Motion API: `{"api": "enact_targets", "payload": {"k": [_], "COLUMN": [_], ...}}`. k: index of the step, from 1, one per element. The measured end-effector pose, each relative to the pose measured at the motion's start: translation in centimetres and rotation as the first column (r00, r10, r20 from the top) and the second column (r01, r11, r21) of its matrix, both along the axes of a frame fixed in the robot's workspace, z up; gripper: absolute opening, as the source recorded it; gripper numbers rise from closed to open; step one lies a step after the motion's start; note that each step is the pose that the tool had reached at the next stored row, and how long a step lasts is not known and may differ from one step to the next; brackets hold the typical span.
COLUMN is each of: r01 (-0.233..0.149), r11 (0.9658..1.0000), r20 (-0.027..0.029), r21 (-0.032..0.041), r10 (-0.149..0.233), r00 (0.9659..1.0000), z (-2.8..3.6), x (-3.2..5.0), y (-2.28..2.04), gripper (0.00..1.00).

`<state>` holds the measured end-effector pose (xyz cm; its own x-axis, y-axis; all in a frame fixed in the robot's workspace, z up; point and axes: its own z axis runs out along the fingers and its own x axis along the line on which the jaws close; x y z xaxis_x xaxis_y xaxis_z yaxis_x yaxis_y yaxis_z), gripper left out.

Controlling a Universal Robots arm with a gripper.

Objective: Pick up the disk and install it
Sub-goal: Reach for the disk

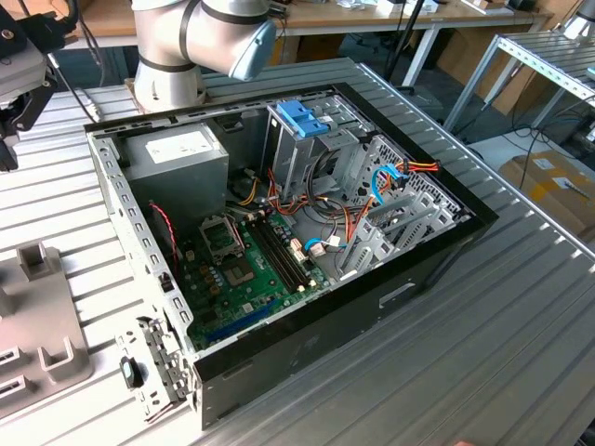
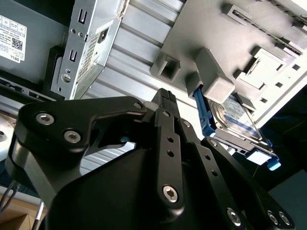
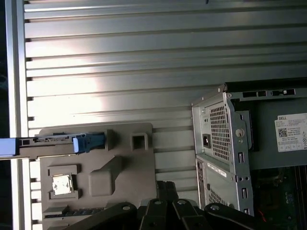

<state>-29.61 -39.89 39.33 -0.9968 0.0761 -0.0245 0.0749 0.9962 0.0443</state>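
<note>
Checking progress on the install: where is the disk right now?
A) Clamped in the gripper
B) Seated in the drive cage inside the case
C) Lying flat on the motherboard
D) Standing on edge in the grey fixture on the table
D: in the first wrist view the disk is seen edge-on in a slot of the grey fixture, outside the computer case.

Disk (image 2: 238, 116): you see grey metal, white-and-blue label, light-blue rails.
Holder (image 3: 120, 167): plain grey.
Table (image 1: 446, 372): ribbed silver.
Motherboard (image 1: 237, 269): green.
Latch (image 1: 302, 118): blue.
</note>
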Motion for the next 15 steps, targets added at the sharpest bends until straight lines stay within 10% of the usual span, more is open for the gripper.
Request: {"api": "enact_targets", "payload": {"k": [11, 15], "r01": [0.000, 0.000], "r11": [1.0000, 1.0000], "r20": [0.0001, 0.0000], "r21": [0.0000, 0.0000], "r10": [0.000, 0.000], "r00": [1.0000, 1.0000], "z": [0.00, -0.01], "x": [-0.03, -0.02], "y": [0.03, 0.67], "gripper": [0.11, 0.11]}}
